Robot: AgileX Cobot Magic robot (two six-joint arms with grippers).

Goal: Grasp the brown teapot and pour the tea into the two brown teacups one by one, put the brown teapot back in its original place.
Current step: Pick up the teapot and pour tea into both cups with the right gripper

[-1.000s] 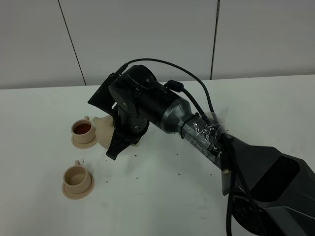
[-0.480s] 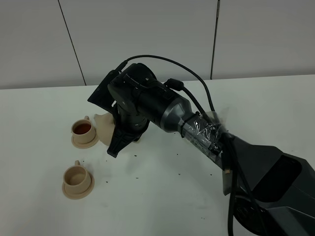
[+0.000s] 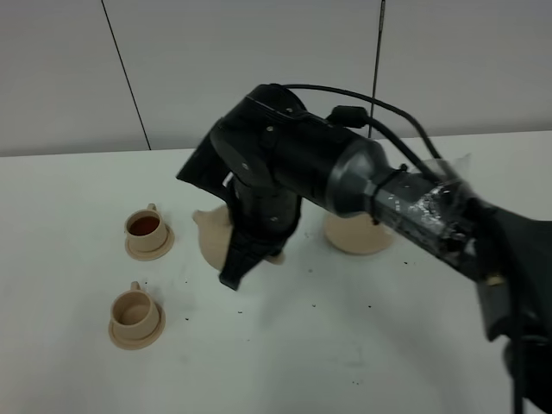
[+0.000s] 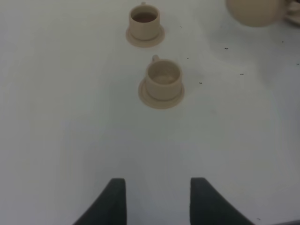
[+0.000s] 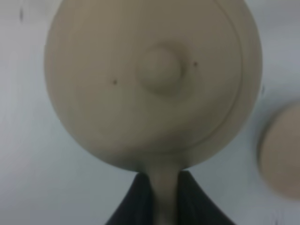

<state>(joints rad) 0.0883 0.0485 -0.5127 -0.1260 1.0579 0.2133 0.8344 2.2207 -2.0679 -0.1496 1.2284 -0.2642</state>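
Note:
The brown teapot [image 3: 210,241] hangs above the table right of the two brown teacups, held by its loop handle in my shut right gripper [image 3: 236,261]. From above, the right wrist view shows the teapot [image 5: 154,79] with its knobbed lid, and the right gripper [image 5: 161,199] pinching the handle. The far teacup [image 3: 144,228] holds dark tea; the near teacup [image 3: 134,310] looks pale inside. The wide saucer, the original place [image 3: 358,235], lies bare right of the teapot. My left gripper [image 4: 157,200] stands open over bare table, short of the near teacup [image 4: 163,80] and the far teacup [image 4: 144,20].
Each cup stands on its own small saucer [image 3: 135,333]. Dark specks are scattered on the white table [image 3: 310,345] around the cups. My bulky right arm [image 3: 388,194] spans the table from the right. A grey panelled wall closes the back.
My right arm has swung right with the teapot, away from the far cup. The wide saucer, hidden behind the arm before, now shows. The cups have not moved.

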